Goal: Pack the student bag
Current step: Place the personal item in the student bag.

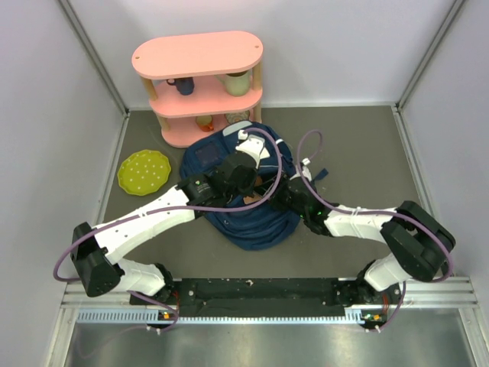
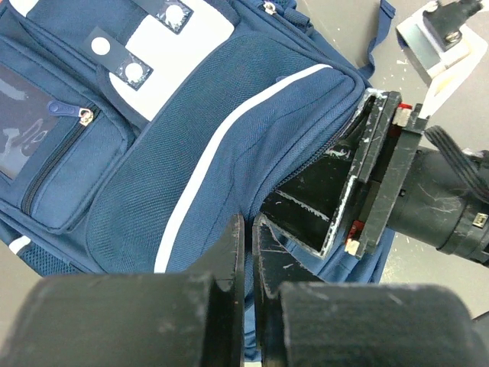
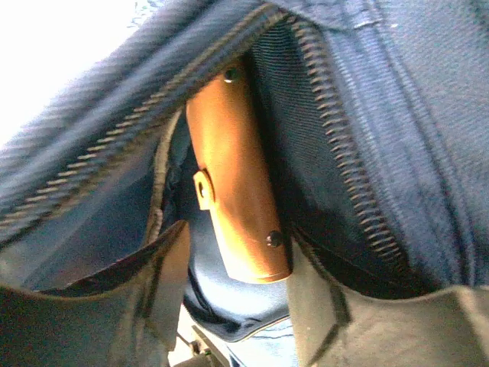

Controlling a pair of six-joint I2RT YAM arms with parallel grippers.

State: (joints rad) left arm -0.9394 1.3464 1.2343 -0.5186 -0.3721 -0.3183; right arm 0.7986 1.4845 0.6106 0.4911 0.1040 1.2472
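Observation:
The student bag [image 1: 246,223] is a navy backpack with a white stripe, lying mid-table. My left gripper [image 1: 248,180] rests on its top. In the left wrist view the bag [image 2: 191,138] fills the frame, and the left gripper [image 2: 248,229] is shut on a fold of its blue fabric. My right gripper [image 1: 280,193] reaches into the bag's opening from the right and also shows in the left wrist view [image 2: 348,195]. In the right wrist view the right gripper [image 3: 237,264] is open inside the unzipped opening [image 3: 344,153]. An orange-brown case with rivets [image 3: 233,191] lies between its fingers.
A pink three-tier shelf [image 1: 200,84] stands behind the bag, holding a dark mug [image 1: 182,84] and a cream cup [image 1: 237,82]. A green plate [image 1: 144,170] lies to the bag's left. White walls close in the table on three sides.

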